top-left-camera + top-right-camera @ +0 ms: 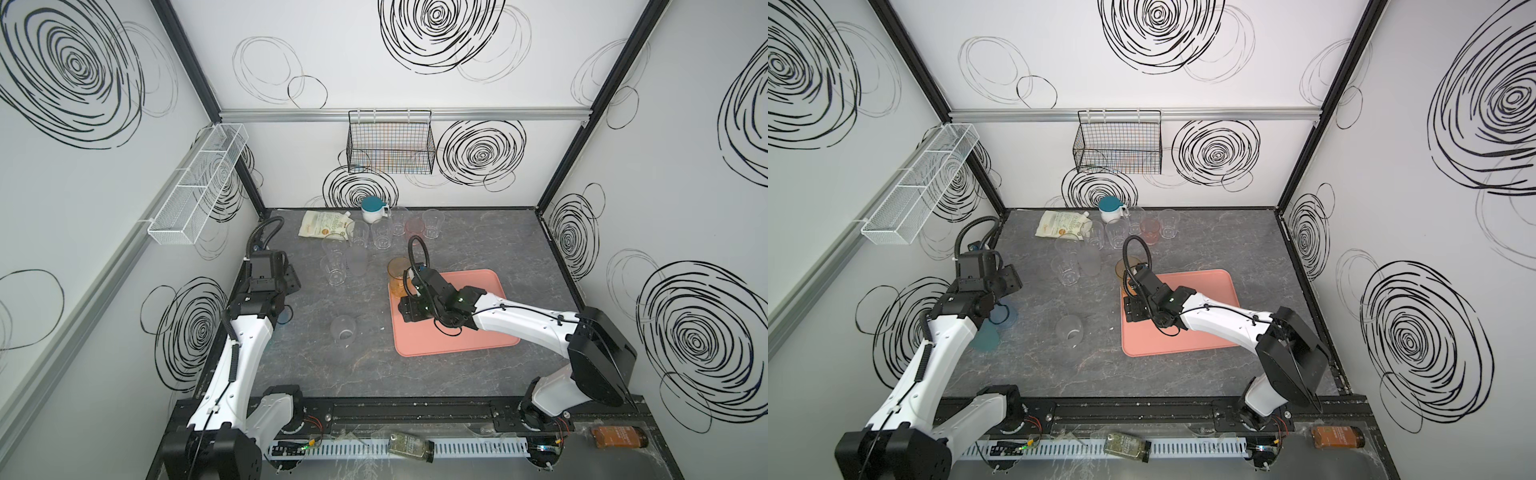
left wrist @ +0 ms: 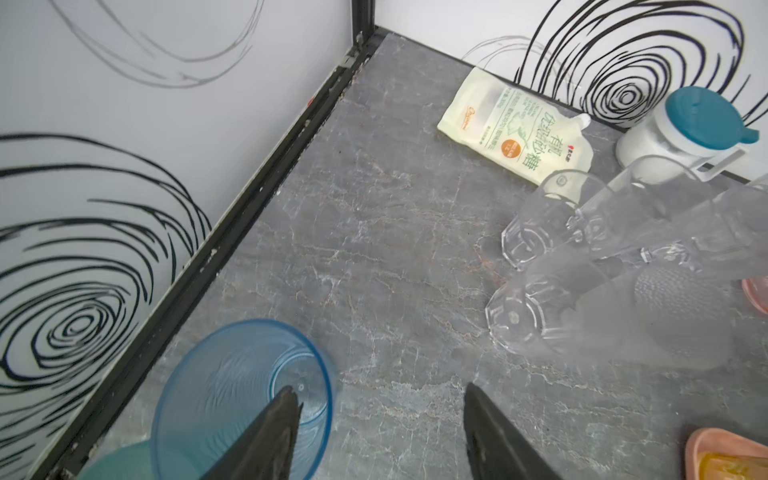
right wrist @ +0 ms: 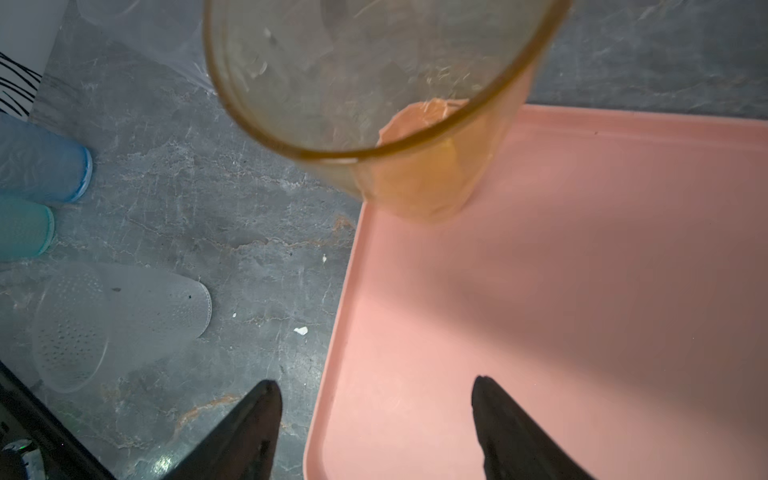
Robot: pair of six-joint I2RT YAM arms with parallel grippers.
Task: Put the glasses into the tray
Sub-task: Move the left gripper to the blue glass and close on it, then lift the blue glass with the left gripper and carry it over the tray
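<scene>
Here, the right fingers (image 3: 249, 432) hung spread and empty beside the amber glass (image 3: 419, 183) in a corner of the tray (image 3: 582, 291), where a careless retreat could topple it, while the left fingers (image 2: 270, 432), also spread, straddled the rim of a blue glass (image 2: 232, 374) off the tray.

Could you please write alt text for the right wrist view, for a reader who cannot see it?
An amber tumbler stands upright in a corner of the salmon-pink tray, ahead of the right gripper, whose fingers are open and empty. On the grey marbled table beside it are a frosted tumbler, a teal tumbler and a blue tumbler.
</scene>
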